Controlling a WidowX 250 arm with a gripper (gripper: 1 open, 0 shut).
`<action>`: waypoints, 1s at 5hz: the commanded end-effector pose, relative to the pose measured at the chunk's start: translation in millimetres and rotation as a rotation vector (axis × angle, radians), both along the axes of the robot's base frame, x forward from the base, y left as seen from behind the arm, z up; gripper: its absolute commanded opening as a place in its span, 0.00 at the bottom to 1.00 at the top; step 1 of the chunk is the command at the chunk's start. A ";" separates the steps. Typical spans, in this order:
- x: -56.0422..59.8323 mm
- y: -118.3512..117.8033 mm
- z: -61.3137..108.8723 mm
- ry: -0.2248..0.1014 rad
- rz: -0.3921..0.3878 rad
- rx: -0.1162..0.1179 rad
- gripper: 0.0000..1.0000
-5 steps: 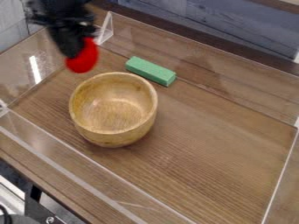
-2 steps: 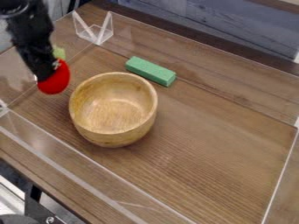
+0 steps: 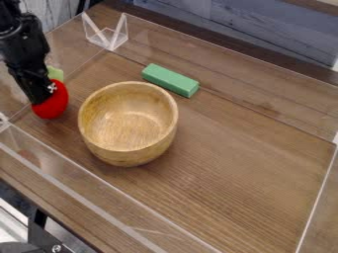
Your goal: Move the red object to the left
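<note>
The red object (image 3: 51, 101) is a small bright red rounded fruit with a pale green top, low over the wooden table at the far left, left of the wooden bowl (image 3: 128, 122). My black gripper (image 3: 38, 89) comes straight down from above and is shut on the red object's upper part. Whether the fruit touches the table I cannot tell.
A flat green block (image 3: 171, 80) lies behind the bowl. Clear plastic walls (image 3: 79, 212) ring the table along the front and left. A clear folded stand (image 3: 106, 32) sits at the back left.
My gripper has carried the red object leftward and down, from behind the bowl's back-left rim to a low spot left of the bowl.
</note>
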State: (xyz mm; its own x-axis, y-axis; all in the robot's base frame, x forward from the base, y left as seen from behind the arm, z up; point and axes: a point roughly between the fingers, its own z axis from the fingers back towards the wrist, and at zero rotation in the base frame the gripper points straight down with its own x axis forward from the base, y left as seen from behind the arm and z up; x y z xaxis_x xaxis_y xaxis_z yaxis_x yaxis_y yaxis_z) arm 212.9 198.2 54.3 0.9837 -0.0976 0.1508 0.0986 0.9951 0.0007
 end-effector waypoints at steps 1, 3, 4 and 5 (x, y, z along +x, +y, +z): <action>7.4 -9.0 2.3 -0.011 -0.003 0.027 0.00; 18.8 -17.1 -3.5 0.002 0.000 0.016 0.00; 25.3 -12.2 -5.0 0.007 -0.001 0.006 0.00; 21.3 -18.9 -18.2 0.013 -0.020 -0.005 1.00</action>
